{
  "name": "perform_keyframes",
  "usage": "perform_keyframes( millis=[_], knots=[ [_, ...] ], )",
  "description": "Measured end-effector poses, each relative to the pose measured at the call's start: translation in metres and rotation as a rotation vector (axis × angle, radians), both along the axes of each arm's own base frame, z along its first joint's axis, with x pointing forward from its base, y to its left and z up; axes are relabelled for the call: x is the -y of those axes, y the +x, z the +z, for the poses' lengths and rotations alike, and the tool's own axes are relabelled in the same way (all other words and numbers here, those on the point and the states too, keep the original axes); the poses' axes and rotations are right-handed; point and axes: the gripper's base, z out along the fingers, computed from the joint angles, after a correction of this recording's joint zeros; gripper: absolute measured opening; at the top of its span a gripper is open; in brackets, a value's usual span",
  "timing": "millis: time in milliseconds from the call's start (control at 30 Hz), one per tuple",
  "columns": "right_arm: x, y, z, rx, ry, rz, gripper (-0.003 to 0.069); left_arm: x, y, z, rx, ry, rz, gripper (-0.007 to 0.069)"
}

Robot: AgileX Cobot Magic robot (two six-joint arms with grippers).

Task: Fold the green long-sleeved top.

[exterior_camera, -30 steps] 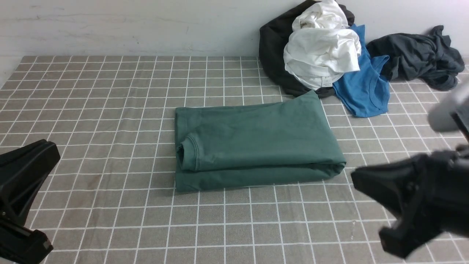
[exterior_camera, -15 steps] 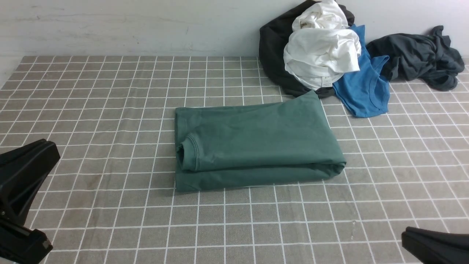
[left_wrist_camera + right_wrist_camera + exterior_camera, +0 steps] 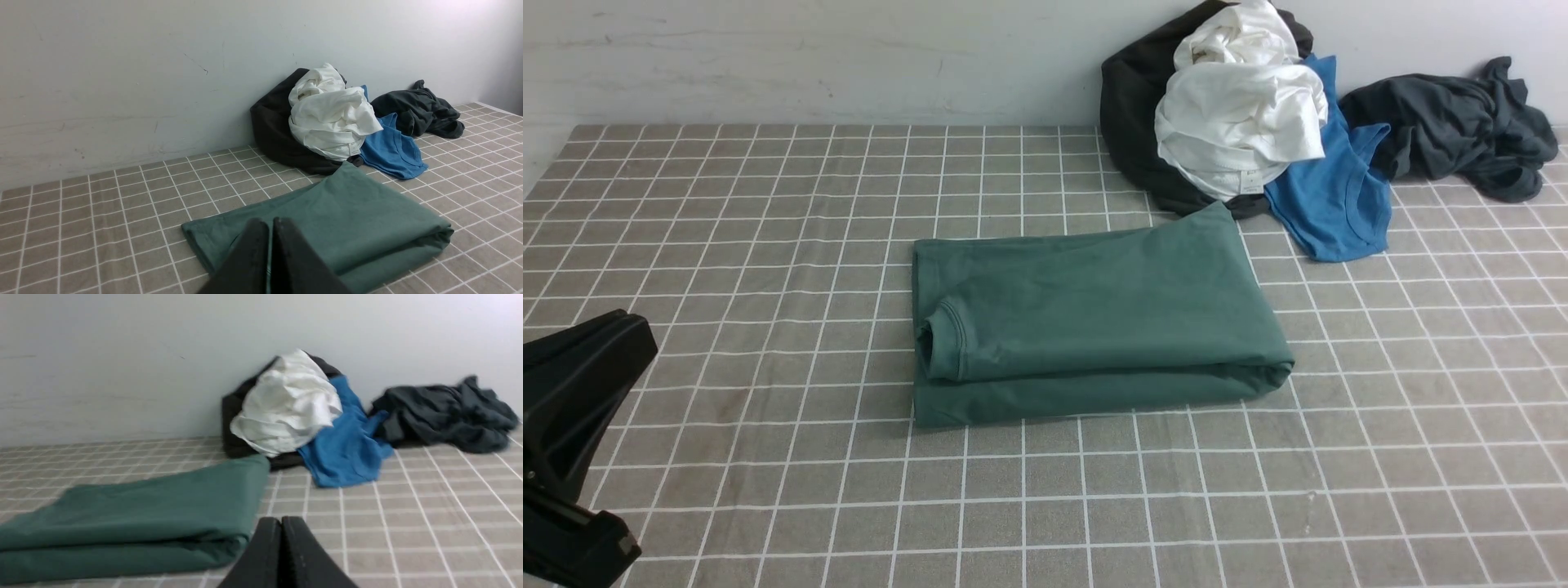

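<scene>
The green long-sleeved top [image 3: 1086,318] lies folded into a flat rectangle in the middle of the checked cloth, its ribbed neck at the left end. It also shows as a folded green top [image 3: 339,228] in the left wrist view and as a low green stack [image 3: 135,522] in the right wrist view. My left gripper [image 3: 637,331] hangs at the front left, well clear of the top, shut with nothing in it [image 3: 271,222]. My right gripper [image 3: 281,520] is out of the front view; its wrist view shows the jaws pressed together and empty, near the top's right end.
A heap of clothes sits at the back right against the wall: a black garment [image 3: 1131,122], a white one [image 3: 1241,122], a bright blue tank top [image 3: 1335,192] and a charcoal-grey garment [image 3: 1462,122]. The checked cloth [image 3: 768,245] covers the table.
My right arm has drawn back toward the robot and dropped out of the front view. The left arm and the green top have not moved.
</scene>
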Motion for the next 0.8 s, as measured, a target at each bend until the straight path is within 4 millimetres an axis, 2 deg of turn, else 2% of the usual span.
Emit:
perform_keyframes(
  millis=[133,800],
  knots=[
    [0.0028,-0.0015,-0.0103,-0.116,-0.004,-0.055,-0.0013,0.0000,0.0000,0.0000,0.000,-0.001,0.000,0.0002],
    [0.0029,-0.0017,-0.0106,-0.121,-0.014,-0.055,-0.0014,0.0002,-0.0003,0.0001,0.001,-0.001,-0.003,0.0002]
  ],
)
